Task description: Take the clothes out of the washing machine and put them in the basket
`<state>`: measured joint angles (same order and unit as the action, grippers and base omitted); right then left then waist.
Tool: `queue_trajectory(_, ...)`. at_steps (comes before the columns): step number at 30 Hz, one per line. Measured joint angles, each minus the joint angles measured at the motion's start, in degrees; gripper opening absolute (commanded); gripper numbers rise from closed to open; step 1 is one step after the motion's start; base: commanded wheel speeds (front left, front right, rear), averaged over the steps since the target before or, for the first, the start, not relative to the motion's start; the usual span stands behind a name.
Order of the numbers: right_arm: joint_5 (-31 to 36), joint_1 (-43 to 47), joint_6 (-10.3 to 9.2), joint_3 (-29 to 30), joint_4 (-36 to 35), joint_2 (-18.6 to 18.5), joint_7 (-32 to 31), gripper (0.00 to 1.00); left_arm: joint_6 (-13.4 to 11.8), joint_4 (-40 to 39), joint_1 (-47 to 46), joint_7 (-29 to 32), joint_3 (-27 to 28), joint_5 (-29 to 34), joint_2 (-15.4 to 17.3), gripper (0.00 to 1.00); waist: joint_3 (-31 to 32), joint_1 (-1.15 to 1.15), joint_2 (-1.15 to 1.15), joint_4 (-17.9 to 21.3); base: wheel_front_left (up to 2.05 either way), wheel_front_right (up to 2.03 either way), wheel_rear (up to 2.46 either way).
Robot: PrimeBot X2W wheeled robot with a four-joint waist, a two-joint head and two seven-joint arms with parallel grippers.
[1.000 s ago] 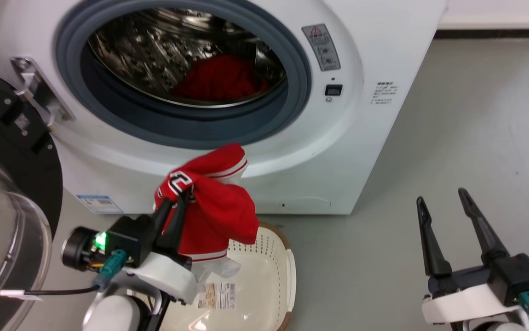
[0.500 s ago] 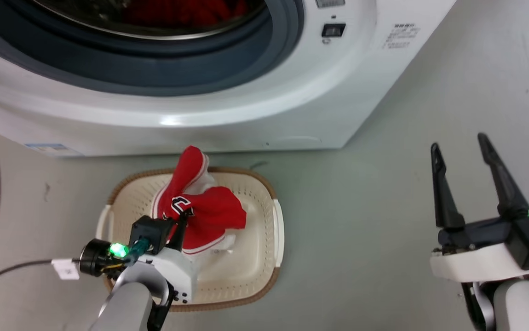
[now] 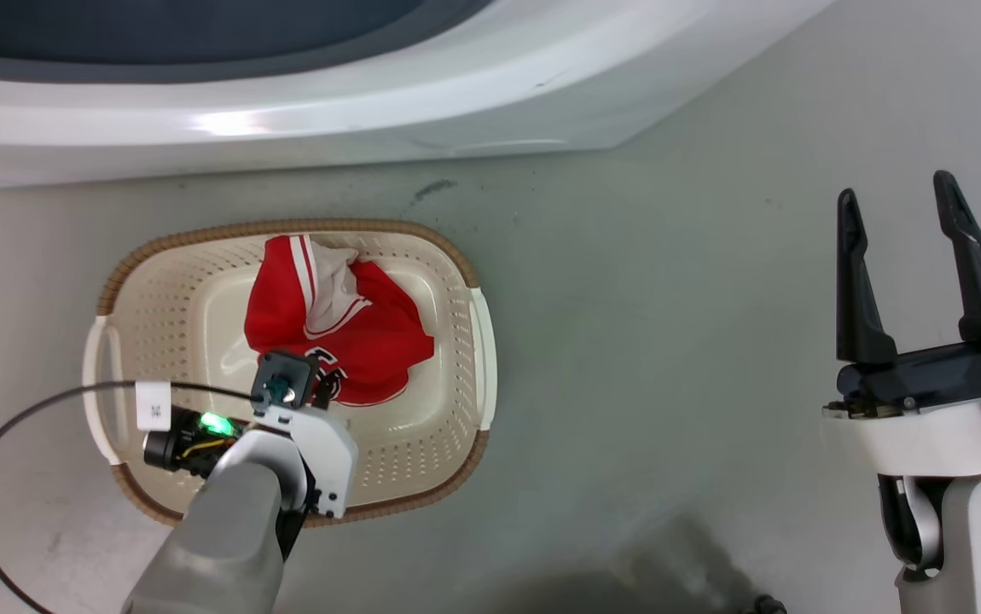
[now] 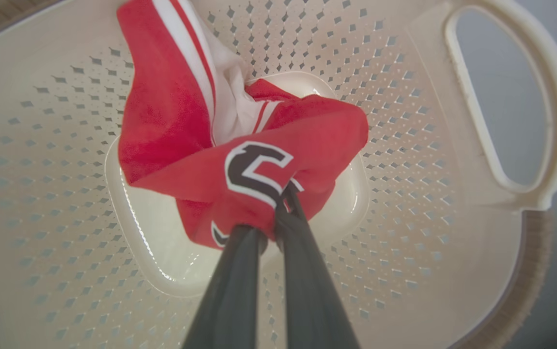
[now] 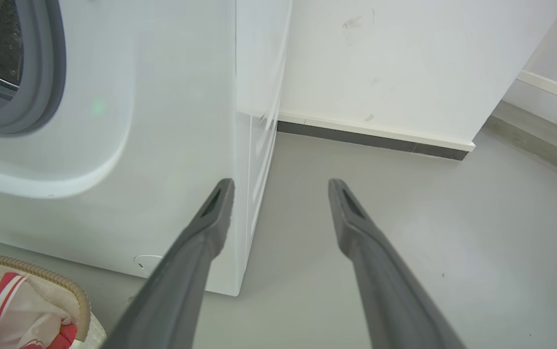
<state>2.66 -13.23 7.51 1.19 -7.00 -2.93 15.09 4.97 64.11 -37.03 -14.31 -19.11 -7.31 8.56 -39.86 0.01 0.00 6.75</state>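
Looking down from the head camera: the cream basket [image 3: 484, 358] sits on the grey floor [image 3: 670, 341] just near of the washing machine [image 3: 371, 111], whose white front curves across the far edge.

Your left gripper [image 4: 271, 218] reaches down into the basket, its two dark fingers pinched together on a fold of the red garment [image 3: 371, 328] beside the black-and-white numeral. The cloth is bunched on the basket's bottom, one white-trimmed fold leaning against the far wall.

Your right gripper [image 3: 896, 189] hangs well off to the right above bare floor, fingers spread, holding nothing.

The step in hand looks like the release. Part the left fingers fully before lifting, then rise straight up so the fabric does not snag and trail out (the pinched fold seems to wrap one fingertip); keep the wrist inside the rim until the cloth drops free.

Against half a second ago, the garment was held higher, a tall fold standing above the basket – it now lies low and slumped. A second ago it hung before the machine's front, above the basket's far edge. The camera has tipped down too, so the door opening has slid off the far edge – that is no move of the machine; the right gripper is as spread as before.
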Motion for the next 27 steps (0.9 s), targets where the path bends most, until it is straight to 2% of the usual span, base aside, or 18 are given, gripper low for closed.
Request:
queue_trajectory(6,-0.26,-0.91,0.00,0.51,-0.54,0.00,0.01,1.00,-0.03,6.79,-5.33,1.82,-1.01,0.10,-1.35,0.00,-3.73,0.00,0.00,1.03,0.00,0.00,0.00)
queue_trajectory(13,-0.26,-1.52,0.00,0.85,-0.62,0.00,0.00,1.00,-0.10,9.03,-6.82,6.66,-2.56,0.55,-1.56,0.00,-5.80,0.00,0.00,1.12,0.00,0.00,0.00)
queue_trajectory(14,-0.25,-1.71,0.00,0.83,-0.51,0.01,0.00,1.00,-0.05,9.17,-6.79,6.97,-2.77,0.56,-1.57,0.20,-5.69,0.00,0.00,1.11,0.00,0.00,0.00)
queue_trajectory(15,-0.21,-1.86,0.00,0.81,-0.43,0.01,0.00,1.00,0.08,9.22,-6.72,7.36,-2.82,0.51,-1.63,0.35,-5.48,0.00,0.00,1.10,0.00,0.00,0.00)
queue_trajectory(16,-0.12,-1.88,0.00,0.77,-0.41,0.01,0.00,1.00,0.13,9.27,-6.60,7.31,-2.90,0.48,-1.75,1.00,-5.20,-0.01,0.00,1.10,0.00,0.00,0.00)
queue_trajectory(27,-0.10,0.12,0.00,-0.15,1.76,0.02,0.01,1.00,1.18,9.28,-2.20,0.71,-3.05,-2.05,-3.20,1.00,2.51,-0.01,0.00,0.18,0.00,0.00,0.00)
